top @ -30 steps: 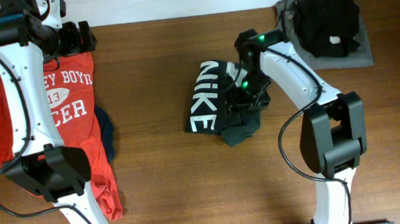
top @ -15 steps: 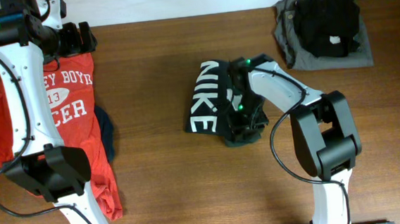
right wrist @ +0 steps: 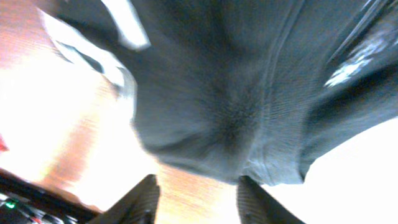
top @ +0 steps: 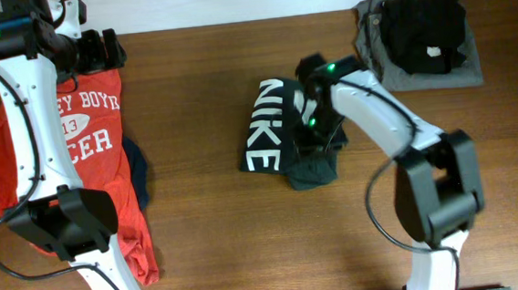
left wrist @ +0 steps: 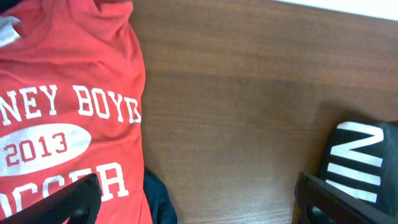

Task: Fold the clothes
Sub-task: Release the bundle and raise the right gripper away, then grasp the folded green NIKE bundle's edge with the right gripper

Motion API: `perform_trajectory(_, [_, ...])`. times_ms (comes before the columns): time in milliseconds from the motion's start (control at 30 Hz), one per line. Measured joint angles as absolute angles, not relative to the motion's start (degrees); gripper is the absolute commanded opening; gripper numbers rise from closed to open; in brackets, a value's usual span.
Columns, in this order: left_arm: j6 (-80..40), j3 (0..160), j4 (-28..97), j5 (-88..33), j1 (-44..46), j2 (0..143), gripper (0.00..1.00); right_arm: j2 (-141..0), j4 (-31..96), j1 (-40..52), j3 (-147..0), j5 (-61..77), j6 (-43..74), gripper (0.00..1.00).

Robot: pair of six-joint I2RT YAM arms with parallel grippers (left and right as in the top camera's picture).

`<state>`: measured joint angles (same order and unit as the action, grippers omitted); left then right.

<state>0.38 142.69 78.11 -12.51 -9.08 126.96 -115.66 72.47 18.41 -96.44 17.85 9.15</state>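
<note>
Shirt [top: 263,137]: soft, light, limp, bunched.
Hold: probably the loose edge at 5 o'clock.
Right gripper [right wrist: 196,196]: jaws spread just above it.

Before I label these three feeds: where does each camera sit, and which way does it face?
Overhead: above the table, looking straight down; left arm and right arm both show, with the dark NIKE T-shirt mid-table.
Left wrist: on the left gripper, facing down at the red soccer T-shirt and bare wood; its fingertips fill the bottom corners.
Right wrist: on the right gripper, close to that T-shirt's fabric; its two fingers show at the bottom edge.
Shared: overhead and left wrist both show the NIKE lettering and the red T-shirt.
</note>
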Motion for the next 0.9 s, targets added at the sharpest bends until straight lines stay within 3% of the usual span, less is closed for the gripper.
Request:
perform_trajectory(133, [0.40, 142.69, 78.83, -12.51, -9.08, 128.81, 0.99, -109.47, 71.50, 15.29, -99.88, 17.89, 9.89, 0.67])
perform_trajectory(300, [0.38, 142.69, 79.50, -12.51, -9.08, 130.19, 0.99, -108.38, 70.08, 7.01, -100.22, 18.24, 11.73, 0.73])
perform_trajectory(567, [0.38, 142.69, 79.53, -12.51, -9.08, 130.21, 0.99, -110.65, 55.53, 0.03, -90.13, 24.18, 14.20, 0.75])
perform_trajectory(900, [0.38, 142.69, 79.37, -12.56, -9.08, 130.21, 0.99, -111.61, 39.57, -0.67, -75.31, 30.55, 16.47, 0.77])
